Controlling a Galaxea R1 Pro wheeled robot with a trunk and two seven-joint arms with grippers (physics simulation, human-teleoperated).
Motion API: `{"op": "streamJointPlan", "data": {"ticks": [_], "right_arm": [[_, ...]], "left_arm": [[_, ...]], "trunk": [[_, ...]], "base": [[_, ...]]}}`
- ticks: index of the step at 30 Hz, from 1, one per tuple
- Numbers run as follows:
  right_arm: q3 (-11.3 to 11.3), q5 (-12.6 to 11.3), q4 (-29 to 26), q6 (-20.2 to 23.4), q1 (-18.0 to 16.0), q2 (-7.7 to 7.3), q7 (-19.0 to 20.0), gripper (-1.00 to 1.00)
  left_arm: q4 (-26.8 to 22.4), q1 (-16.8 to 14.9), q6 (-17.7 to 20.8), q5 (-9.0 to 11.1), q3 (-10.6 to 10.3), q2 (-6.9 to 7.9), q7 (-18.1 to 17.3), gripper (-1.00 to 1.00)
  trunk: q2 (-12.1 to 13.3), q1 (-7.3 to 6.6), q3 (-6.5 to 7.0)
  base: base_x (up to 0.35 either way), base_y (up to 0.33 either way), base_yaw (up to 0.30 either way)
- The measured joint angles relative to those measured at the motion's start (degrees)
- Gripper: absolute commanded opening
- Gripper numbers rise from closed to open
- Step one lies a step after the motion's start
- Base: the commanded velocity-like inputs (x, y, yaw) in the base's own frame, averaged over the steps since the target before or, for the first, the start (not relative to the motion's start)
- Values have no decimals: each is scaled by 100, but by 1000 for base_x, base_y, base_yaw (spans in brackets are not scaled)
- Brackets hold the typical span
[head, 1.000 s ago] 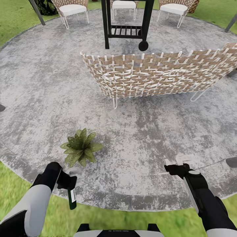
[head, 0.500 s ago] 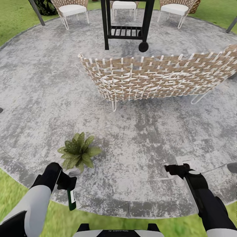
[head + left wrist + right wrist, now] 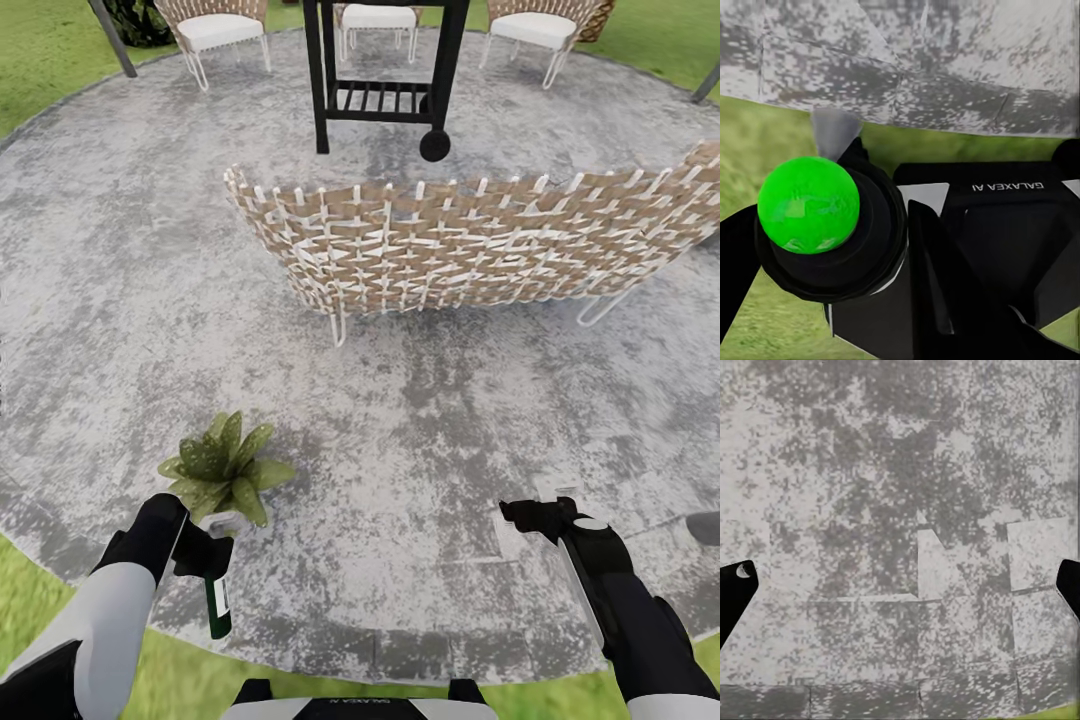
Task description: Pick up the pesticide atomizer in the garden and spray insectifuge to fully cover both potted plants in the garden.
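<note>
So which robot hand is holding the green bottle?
The left hand. It grips the green bottle, which hangs down beside the small plant. The right hand is open with nothing in it.

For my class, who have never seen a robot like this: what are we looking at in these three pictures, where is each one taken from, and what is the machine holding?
It is a simulated two-armed robot in a garden. The large picture looks down from its head. Its left gripper holds the pesticide atomizer, a dark green bottle hanging down. Just beyond stands a potted plant on the stone patio, with a wicker sofa and black grill behind. The other two pictures come from wrist cameras. The right gripper is open and empty.
</note>
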Motion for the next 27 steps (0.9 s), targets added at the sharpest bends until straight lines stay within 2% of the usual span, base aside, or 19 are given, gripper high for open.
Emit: {"op": "streamJointPlan", "data": {"ticks": [3,4,9,14,21,27], "right_arm": [[0,2,1,-2,-3,-4,0,100],[0,0,2,-2,-1,0,1,100],[2,1,2,0,-1,-1,0,100],[7,0,1,-1,1,-1,1,100],[15,0,-1,1,1,0,0,100],[16,0,1,-1,1,-1,0,100]], "left_arm": [[-2,1,9,45,6,-6,-9,-100],[1,23,-5,-18,3,0,-11,-100],[6,197,-1,-12,3,0,-4,-100],[2,276,0,-3,4,-1,5,-100],[2,288,-2,-11,-4,-1,23,-100],[6,289,2,-10,-5,0,-2,-100]], "trunk": [[63,-16,-30],[4,-1,-15],[0,2,-33],[0,2,-38],[0,0,-39],[0,2,-39]], "base": [[46,-45,221],[13,-12,232],[3,-3,218],[30,-25,37],[214,-217,1],[35,-144,0]]}}
